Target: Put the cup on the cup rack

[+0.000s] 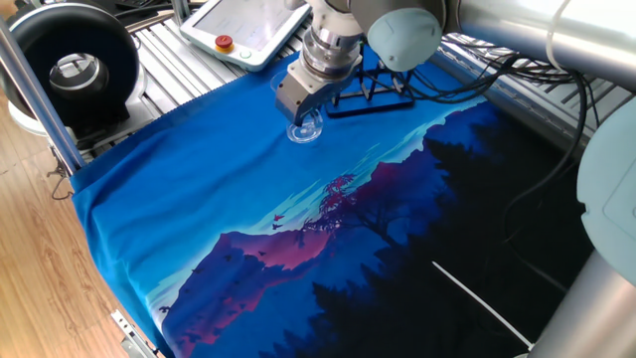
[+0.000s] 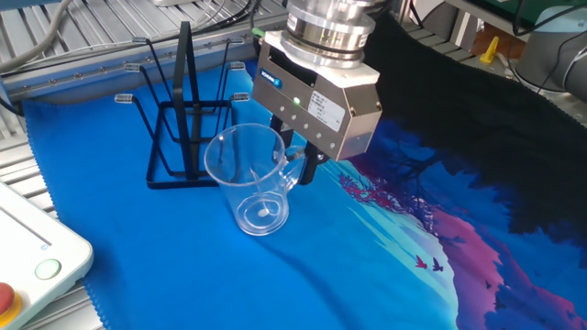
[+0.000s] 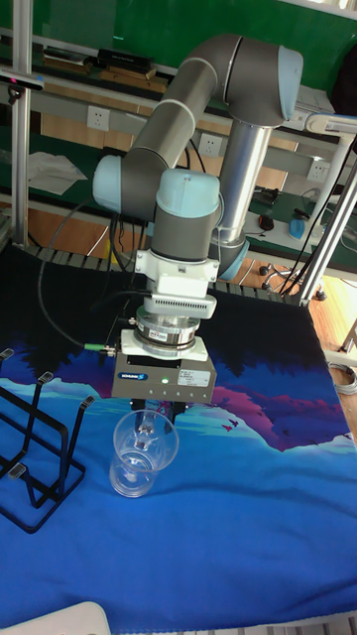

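Note:
The cup [image 2: 248,180] is a clear glass mug, tilted with its rim leaning toward the cup rack [image 2: 187,119]. Its base rests on or just above the blue cloth; I cannot tell which. My gripper [image 2: 299,165] reaches down from above and is shut on the cup's handle side. The rack is black wire with thin upright pegs and stands just behind and left of the cup. In one fixed view the cup [image 1: 306,127] hangs below the gripper [image 1: 301,102], with the rack [image 1: 376,91] right behind. The tall view shows the cup [image 3: 142,452], the gripper [image 3: 159,413] and the rack [image 3: 36,448].
A white pendant [image 1: 247,28] with a red button lies on the metal slats beyond the cloth's edge, and its corner [image 2: 27,266] shows at the lower left edge of one fixed view. A black round device [image 1: 75,68] stands at the far left. Cables [image 1: 497,80] run behind the rack.

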Controlling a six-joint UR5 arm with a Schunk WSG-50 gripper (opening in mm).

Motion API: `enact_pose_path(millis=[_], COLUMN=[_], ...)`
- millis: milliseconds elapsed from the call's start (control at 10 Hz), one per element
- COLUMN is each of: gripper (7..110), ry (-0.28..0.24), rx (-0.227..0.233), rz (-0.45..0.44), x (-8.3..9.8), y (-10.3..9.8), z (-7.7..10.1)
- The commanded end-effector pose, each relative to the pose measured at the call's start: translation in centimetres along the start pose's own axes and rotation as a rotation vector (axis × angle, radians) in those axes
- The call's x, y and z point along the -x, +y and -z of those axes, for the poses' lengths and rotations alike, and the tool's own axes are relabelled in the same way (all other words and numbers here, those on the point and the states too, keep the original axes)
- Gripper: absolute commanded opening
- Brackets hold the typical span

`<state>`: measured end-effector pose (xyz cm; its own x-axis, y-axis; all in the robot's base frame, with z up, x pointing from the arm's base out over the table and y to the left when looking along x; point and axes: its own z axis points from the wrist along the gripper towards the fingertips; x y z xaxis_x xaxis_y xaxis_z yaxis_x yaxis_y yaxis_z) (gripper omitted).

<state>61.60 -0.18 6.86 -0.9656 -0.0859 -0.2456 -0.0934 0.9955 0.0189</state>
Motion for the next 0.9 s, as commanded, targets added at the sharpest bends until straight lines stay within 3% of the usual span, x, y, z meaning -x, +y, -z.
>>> enact_pose_path(millis=[0, 200, 600, 800], gripper=[44, 44, 44, 44], ry=[0.012, 0.071, 0.007, 0.023], rx=[-0.003, -0.012, 0.014, 0.002], rz=[0.012, 0.039, 0.047, 0.072], x=[-0.3, -1.7, -0.1, -1.1], y=[-0.2, -0.5, 0.2, -0.3], z=[0.1, 0.2, 0.4, 1.9])
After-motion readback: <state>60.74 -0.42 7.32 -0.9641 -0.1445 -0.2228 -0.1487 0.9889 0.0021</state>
